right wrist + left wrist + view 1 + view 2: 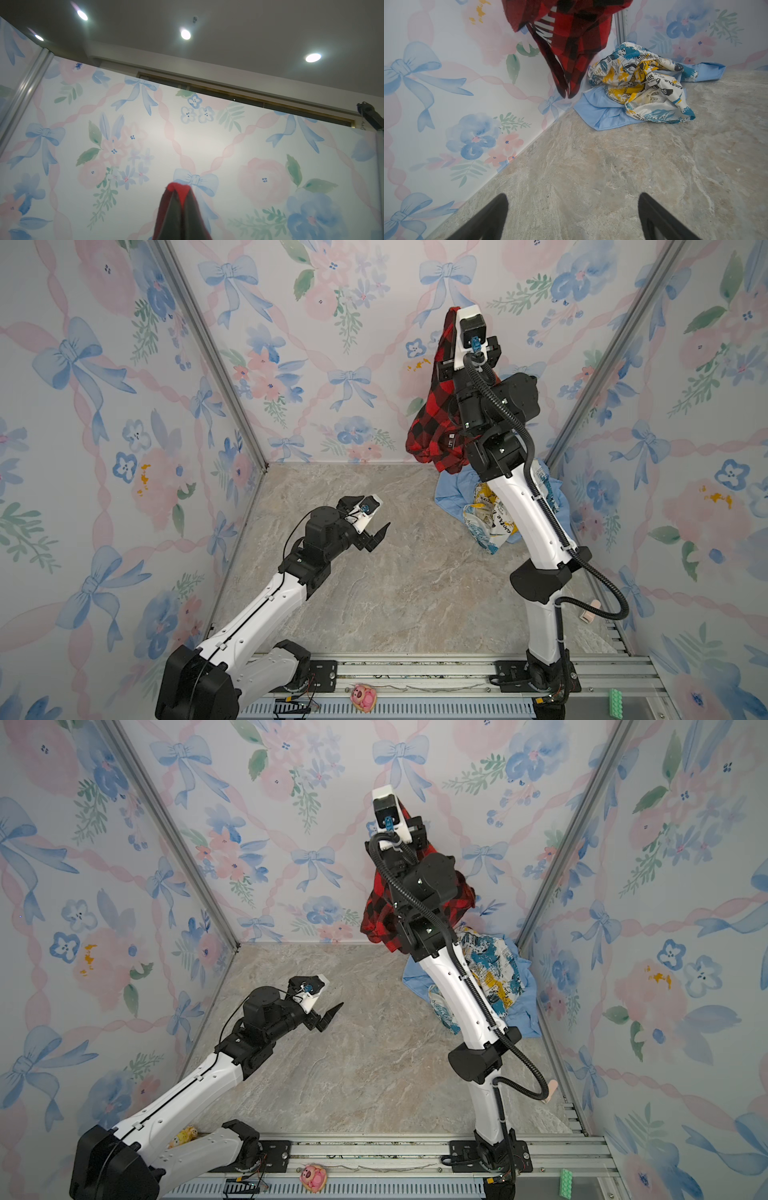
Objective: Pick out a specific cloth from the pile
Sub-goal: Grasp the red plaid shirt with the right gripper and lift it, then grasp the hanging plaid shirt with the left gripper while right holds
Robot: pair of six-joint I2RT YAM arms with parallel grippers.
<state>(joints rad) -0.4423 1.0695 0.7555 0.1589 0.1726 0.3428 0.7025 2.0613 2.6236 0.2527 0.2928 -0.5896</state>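
**Right end effector.** You will find it raised high near the back wall, pointing upward. Its jaws are closed on a fold of the red-and-black checked shirt. In the right wrist view, red fabric shows pinched at the tips.

**Checked shirt.** It hangs from that grip, down along the right arm, lifted off the table. In the left wrist view, white block letters show on one side. Its lowest point hangs just beside the pile. You cannot tell whether the two touch.

**Pile.** It lies on the table in the far right corner. The white printed cloth rests on top of the light blue shirt.

**Left end effector.** It hovers low over the bare table, well apart from the pile. Its jaws are spread wide and hold nothing.
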